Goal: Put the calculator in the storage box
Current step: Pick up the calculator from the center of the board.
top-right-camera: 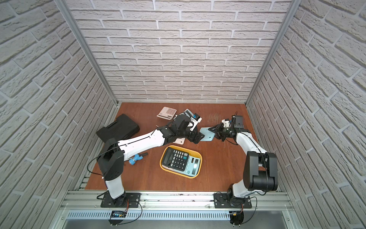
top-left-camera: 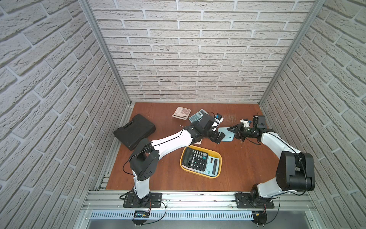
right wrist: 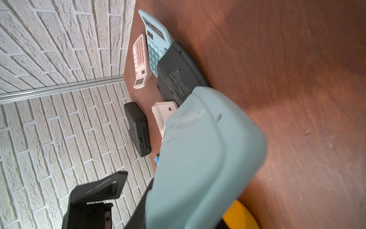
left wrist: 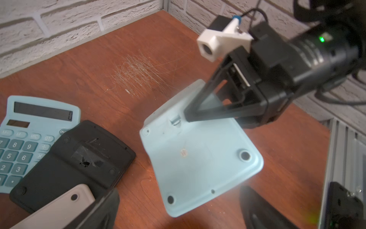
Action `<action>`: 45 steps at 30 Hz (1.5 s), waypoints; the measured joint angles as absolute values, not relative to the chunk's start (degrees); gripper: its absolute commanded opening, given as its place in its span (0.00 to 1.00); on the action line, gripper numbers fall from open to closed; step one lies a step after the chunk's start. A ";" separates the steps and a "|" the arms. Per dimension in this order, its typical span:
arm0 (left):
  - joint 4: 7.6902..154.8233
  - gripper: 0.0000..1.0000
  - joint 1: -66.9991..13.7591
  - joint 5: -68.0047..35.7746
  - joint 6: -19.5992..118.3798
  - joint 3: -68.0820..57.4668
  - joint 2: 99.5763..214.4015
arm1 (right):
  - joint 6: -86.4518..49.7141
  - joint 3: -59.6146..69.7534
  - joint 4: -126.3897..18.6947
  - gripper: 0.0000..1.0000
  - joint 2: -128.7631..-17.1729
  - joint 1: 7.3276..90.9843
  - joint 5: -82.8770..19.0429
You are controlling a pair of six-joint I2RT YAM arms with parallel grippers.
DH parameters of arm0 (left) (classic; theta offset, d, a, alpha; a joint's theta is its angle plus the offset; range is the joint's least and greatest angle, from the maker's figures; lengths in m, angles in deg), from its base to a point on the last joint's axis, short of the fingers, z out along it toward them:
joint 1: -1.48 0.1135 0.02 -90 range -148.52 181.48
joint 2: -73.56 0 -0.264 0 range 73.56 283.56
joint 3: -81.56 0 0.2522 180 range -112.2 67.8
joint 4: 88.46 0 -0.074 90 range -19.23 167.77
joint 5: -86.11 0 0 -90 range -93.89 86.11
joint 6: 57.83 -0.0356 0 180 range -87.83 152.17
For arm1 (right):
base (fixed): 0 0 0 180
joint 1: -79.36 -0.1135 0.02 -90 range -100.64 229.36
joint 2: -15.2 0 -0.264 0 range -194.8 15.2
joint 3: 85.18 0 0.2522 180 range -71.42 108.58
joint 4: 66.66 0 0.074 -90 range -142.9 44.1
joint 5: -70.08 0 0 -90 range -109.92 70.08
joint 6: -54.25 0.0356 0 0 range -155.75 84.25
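- Two calculators lie in the yellow storage box [top-left-camera: 198, 147] already, a black one [top-left-camera: 195, 159] overlapping a light-blue one [top-left-camera: 213, 165], and the box sits on the brown table [top-left-camera: 247, 168] in front of both grippers.
- The one in play is the pale-blue calculator [top-left-camera: 227, 136], which is outside the box, just behind it, back side up (screw holes and rubber feet showing in the left wrist view [left wrist: 198, 158]).
- The right gripper [left wrist: 188, 117] is clamped on that calculator's thick end, one finger lying across the back and the other hidden beneath it.
- The calculator sits tilted; whether its lower end touches the table I cannot tell.
- The left gripper [top-left-camera: 217, 138] meets it from the opposite side with its jaws spread wide, and the left fingers [left wrist: 103, 206] flank the calculator's free end without closing on it.
- Behind the left arm there is a small pile: a face-down black calculator [left wrist: 79, 158] lies over a corner of a teal-keyed blue calculator [left wrist: 25, 138], and a cream one [left wrist: 59, 206] leans on the black one.
- A pink calculator [top-left-camera: 181, 113] lies near the back wall, just beside the blue one.
- Over at the table's left edge sits the black moulded case [top-left-camera: 134, 130], well apart from the box.
- A small blue tool [top-right-camera: 136, 158] pokes out from under the left arm in a top view.
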State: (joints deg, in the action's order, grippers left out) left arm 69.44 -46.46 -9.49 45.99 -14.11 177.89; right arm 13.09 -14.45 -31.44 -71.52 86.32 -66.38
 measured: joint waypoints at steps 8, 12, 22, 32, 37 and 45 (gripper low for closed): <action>70.22 0.98 -50.18 -5.06 35.96 -10.44 177.00 | 13.57 -6.23 -17.17 0.03 -71.52 82.32 -62.40; 70.09 0.94 -50.64 -1.73 33.25 -10.37 177.00 | 14.44 -4.99 -13.59 0.03 -71.52 80.99 -61.70; 67.93 0.33 -52.39 1.74 30.35 -10.72 177.00 | 19.38 -4.59 -12.38 0.03 -71.61 78.54 -60.52; 66.75 0.05 -52.76 5.26 27.26 -11.49 177.00 | 24.93 -4.46 -10.90 0.30 -72.48 77.82 -58.51; 66.77 0.00 -52.32 6.27 29.71 -11.64 177.00 | 23.45 -4.48 -12.67 0.89 -71.96 77.05 -60.43; 65.83 0.00 -50.22 6.05 34.39 -15.05 176.91 | 14.33 -4.59 -14.55 1.00 -66.38 77.40 -56.98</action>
